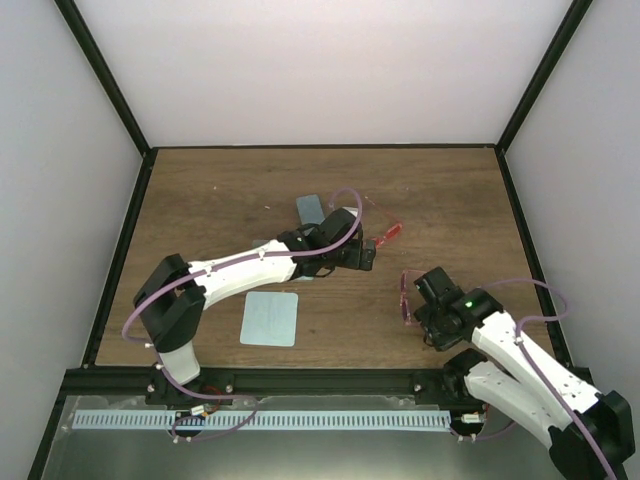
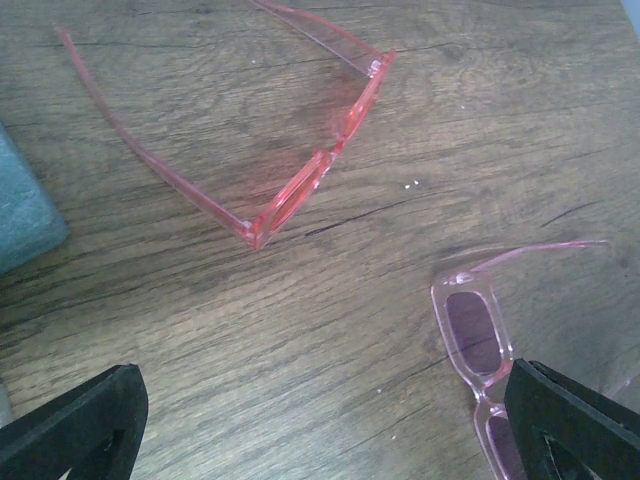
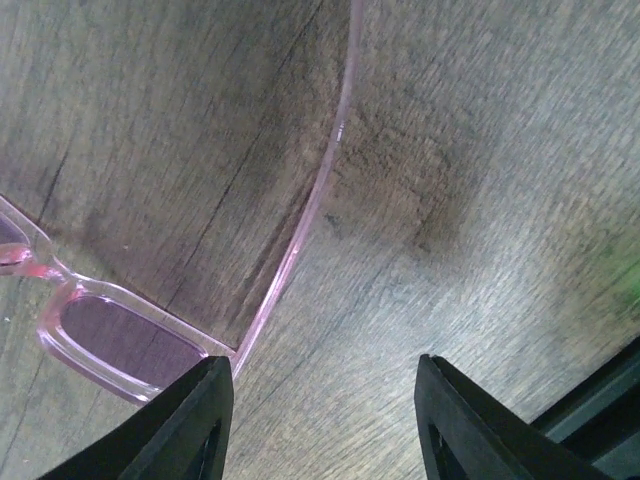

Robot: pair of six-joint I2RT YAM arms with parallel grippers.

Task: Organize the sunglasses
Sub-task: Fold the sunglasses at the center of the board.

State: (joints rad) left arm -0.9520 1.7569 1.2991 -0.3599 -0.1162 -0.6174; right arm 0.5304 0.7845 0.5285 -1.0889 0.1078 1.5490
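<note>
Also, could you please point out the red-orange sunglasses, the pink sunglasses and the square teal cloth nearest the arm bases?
red-orange sunglasses (image 2: 322, 158), left wrist view, nose bridge of the front frame.
pink sunglasses (image 2: 475, 335), left wrist view, upper lens.
teal cloth (image 1: 270, 318), top external view, its middle.

Top view: left arm (image 1: 255, 265) overlaps blue-grey case (image 1: 310, 207); red-orange sunglasses (image 1: 392, 232) too small for detail. Right wrist: pink sunglasses (image 3: 115, 342) cropped at left edge, far lens unseen.

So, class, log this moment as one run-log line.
left gripper: open, empty, near red-orange sunglasses | right gripper: open, empty, at pink sunglasses | both pairs on table, temples unfolded
</note>
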